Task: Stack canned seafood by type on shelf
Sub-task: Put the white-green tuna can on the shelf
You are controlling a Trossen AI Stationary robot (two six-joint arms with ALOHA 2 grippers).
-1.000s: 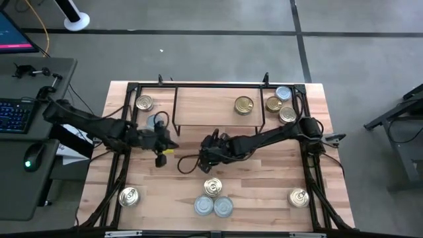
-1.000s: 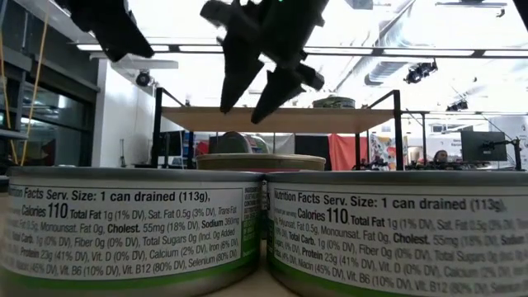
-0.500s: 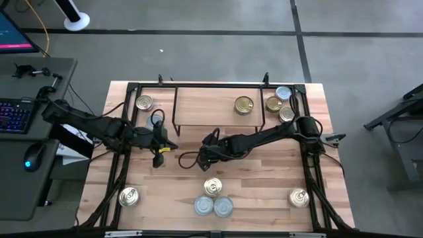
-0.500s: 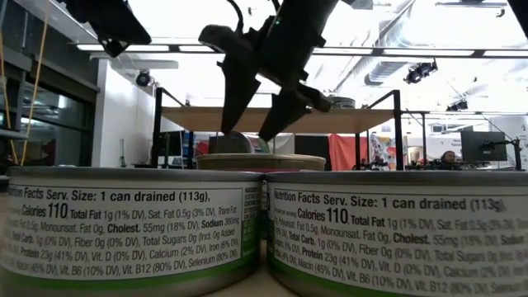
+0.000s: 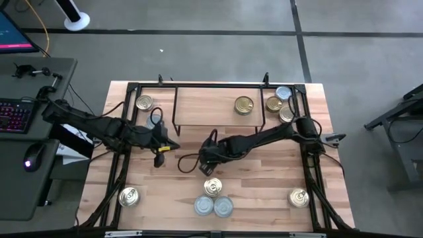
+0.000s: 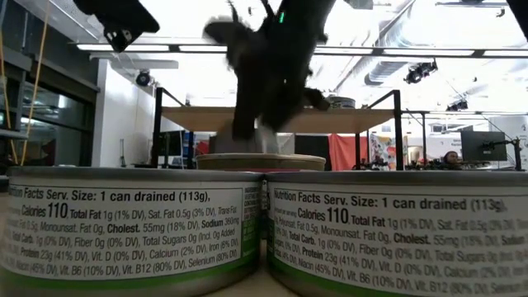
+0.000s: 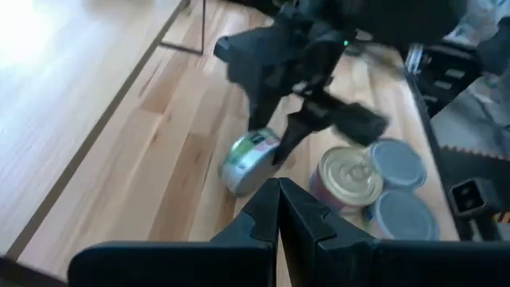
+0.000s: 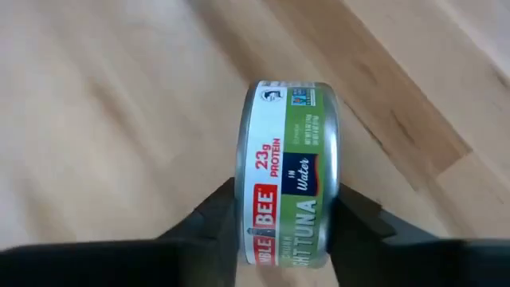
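We work over a wide wooden tabletop point(image 5: 158, 192) whose far half carries the shelf point(image 5: 205, 106), with one gold tin point(image 5: 244, 104) already on it and three more tins clustered just beside its right end point(image 5: 281, 106). Our right arm reaches to the middle of the tabletop, where the right gripper point(image 5: 209, 156) has its two fingers pressed against the flat faces of a tuna can point(image 8: 288, 171) that stands on its edge, label toward the wrist camera. The biggest risk we see is that rolling shape: a can pinched across its lids can pivot or slip out as it lifts, then roll off across the bare wood toward the nearest group, a gold tin point(image 5: 213, 187) with two pale silver tins point(image 5: 214, 207) touching it. A smaller worry is orientation (a can arriving on edge will not sit flat on the shelf or stack by type), so we would need to turn it before release. Our left gripper point(image 7: 279, 209) waits near the shelf's left front corner with fingers together, holding nothing, close enough that a wide swing could brush it.
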